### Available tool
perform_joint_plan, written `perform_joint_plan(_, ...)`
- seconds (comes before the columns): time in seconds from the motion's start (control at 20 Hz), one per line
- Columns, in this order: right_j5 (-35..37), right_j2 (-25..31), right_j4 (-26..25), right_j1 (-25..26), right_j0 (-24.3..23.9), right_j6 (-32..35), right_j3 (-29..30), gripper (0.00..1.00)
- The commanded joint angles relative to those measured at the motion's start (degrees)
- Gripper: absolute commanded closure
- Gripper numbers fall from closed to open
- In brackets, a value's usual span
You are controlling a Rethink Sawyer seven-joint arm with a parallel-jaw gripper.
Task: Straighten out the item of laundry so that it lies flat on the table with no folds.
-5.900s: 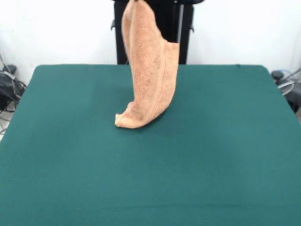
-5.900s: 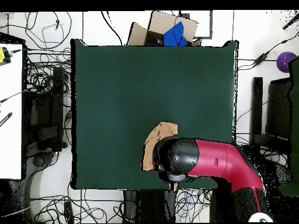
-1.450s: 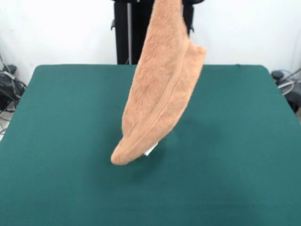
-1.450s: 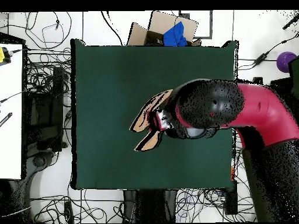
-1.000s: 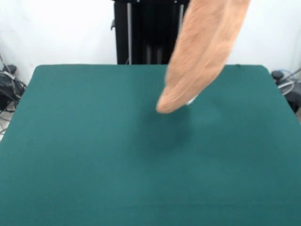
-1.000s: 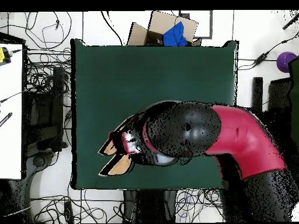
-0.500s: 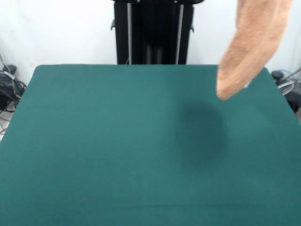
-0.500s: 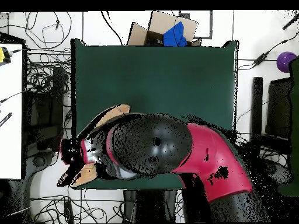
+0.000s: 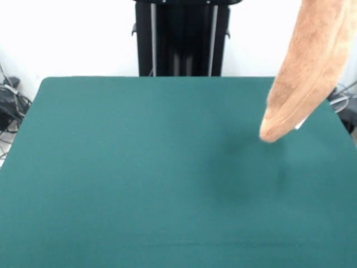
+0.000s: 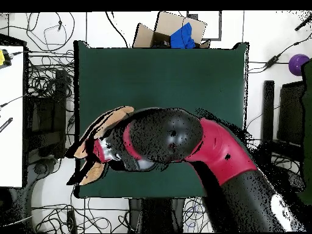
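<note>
From the front, the fuzzy orange terry towel [image 9: 304,72] hung doubled and clear of the green felt table [image 9: 139,178] over its right edge, seemingly lifted to shake folds loose, while overhead it draped around the gripper [image 10: 97,150], whose jaw state I could not tell, at the table's left edge.

Red/black arm [image 10: 201,149] reaches from lower right across to left-centre of frame, over green table [image 10: 164,73]. Orange-tan towel [image 10: 109,119] shows in two bits at arm's tip by table's left edge, upper bit and lower bit. Cardboard box [image 10: 173,29] w/ blue item at top edge.
</note>
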Motion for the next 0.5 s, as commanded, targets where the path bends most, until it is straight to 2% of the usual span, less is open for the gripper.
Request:
perform_joint_plan(0.05,-2.28,-1.53,-8.37,22.23,-2.56,-16.27,0.35,1.0)
perform_joint_plan(0.5,-4.97,1.57,-12.97,32.12,-3.92,-13.44,-2.41,1.0)
